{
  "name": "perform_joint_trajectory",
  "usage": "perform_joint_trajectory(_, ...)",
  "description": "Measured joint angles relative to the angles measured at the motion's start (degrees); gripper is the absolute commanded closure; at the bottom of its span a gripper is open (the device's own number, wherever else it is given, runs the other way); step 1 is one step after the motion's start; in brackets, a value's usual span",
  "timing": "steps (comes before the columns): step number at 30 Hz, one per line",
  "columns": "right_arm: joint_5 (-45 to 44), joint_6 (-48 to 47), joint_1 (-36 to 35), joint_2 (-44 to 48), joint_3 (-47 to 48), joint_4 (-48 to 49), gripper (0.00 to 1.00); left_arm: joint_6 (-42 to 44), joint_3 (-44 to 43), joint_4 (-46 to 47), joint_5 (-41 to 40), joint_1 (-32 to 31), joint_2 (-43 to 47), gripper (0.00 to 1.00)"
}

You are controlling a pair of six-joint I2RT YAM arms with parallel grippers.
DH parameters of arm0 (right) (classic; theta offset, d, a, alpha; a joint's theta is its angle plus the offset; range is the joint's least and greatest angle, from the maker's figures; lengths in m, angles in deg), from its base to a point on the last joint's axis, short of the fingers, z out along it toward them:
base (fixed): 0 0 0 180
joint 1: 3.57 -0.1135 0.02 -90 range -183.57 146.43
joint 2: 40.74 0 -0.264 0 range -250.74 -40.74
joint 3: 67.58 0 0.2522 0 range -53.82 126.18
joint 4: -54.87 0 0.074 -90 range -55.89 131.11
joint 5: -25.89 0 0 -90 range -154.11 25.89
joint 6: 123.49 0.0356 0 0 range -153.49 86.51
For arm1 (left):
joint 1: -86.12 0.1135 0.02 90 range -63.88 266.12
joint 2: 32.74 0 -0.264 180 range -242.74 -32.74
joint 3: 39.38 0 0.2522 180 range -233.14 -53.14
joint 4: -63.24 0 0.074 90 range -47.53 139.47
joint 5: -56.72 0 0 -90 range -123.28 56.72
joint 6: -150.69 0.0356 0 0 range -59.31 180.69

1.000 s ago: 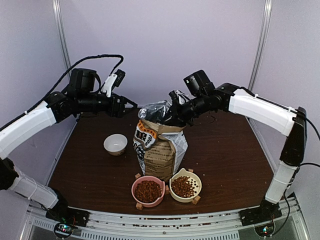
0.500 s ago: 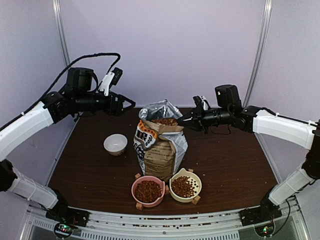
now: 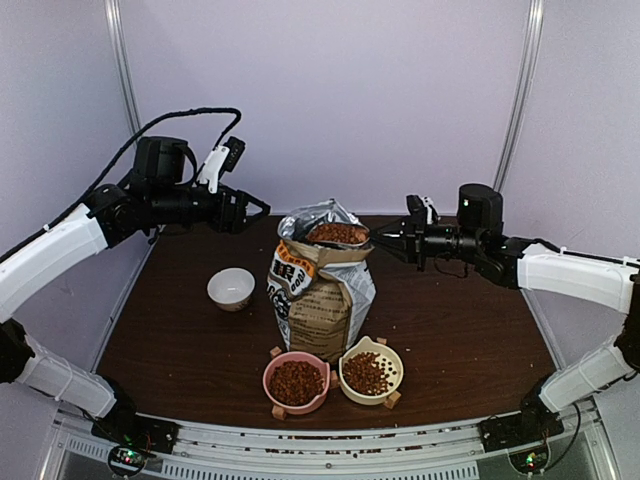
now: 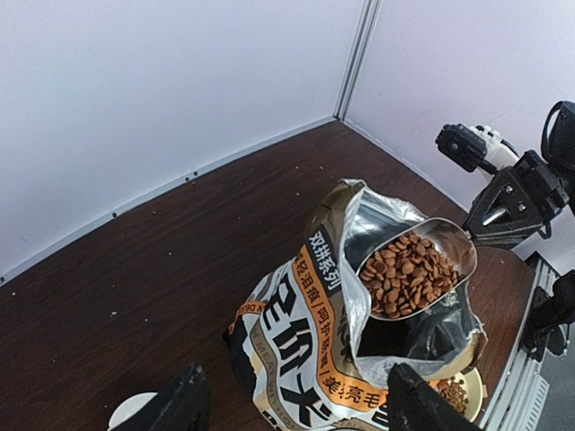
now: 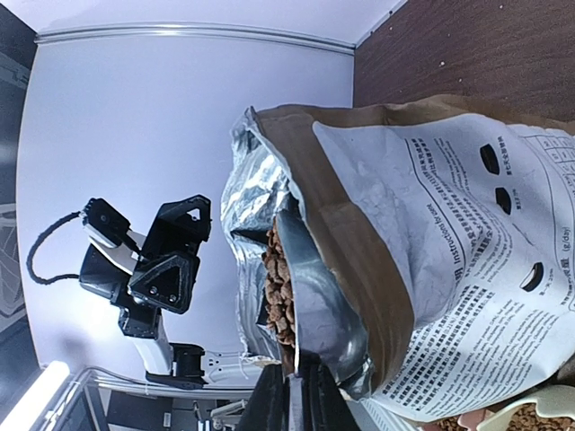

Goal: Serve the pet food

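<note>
The pet food [image 3: 338,233] fills a metal scoop [image 3: 345,238] held level in the open mouth of the brown-and-white bag [image 3: 320,300]. My right gripper [image 3: 385,236] is shut on the scoop's handle, to the right of the bag. In the right wrist view the kibble [image 5: 280,287] lies in the scoop [image 5: 314,305], just above my gripper [image 5: 301,395]. The left wrist view shows the full scoop [image 4: 413,269] from above. My left gripper [image 3: 258,210] is open and empty, raised to the upper left of the bag, with its fingers [image 4: 184,404] wide apart.
A pink bowl [image 3: 296,383] and a cream bowl [image 3: 370,372], both holding kibble, stand in front of the bag near the table's front edge. An empty white bowl [image 3: 231,288] sits left of the bag. Walls close the back and sides.
My right arm has drawn back to the right and levelled the scoop, now full of kibble, in the bag's mouth. The left arm has hardly moved.
</note>
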Motion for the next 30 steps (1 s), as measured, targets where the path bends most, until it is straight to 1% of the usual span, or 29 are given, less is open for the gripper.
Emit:
perform_joint_trajectory(3,0.2,2.3,0.1,0.1,-0.9,2.8,1.00,0.0,0.0,0.0,-0.1,0.0,0.0,0.30)
perform_joint_trajectory(8,1.0,7.4,0.3,0.6,-3.3,10.7,1.00,0.0,0.0,0.0,-0.2,0.0,0.0,0.30)
perform_joint_trajectory(15,2.1,11.5,0.3,0.6,-3.8,17.6,1.00,0.0,0.0,0.0,-0.2,0.0,0.0,0.30)
perform_joint_trajectory(19,2.4,15.8,0.3,0.6,-4.7,24.8,1.00,0.0,0.0,0.0,-0.2,0.0,0.0,0.30)
perform_joint_trajectory(23,2.6,18.5,0.3,0.6,-5.2,29.7,1.00,0.0,0.0,0.0,-0.2,0.0,0.0,0.30)
perform_joint_trajectory(27,2.6,18.8,0.3,0.7,-5.2,30.2,1.00,0.0,0.0,0.0,-0.3,0.0,0.0,0.30)
perform_joint_trajectory(30,2.6,17.3,0.3,2.1,-5.3,27.1,1.00,0.0,0.0,0.0,-0.7,0.0,0.0,0.30)
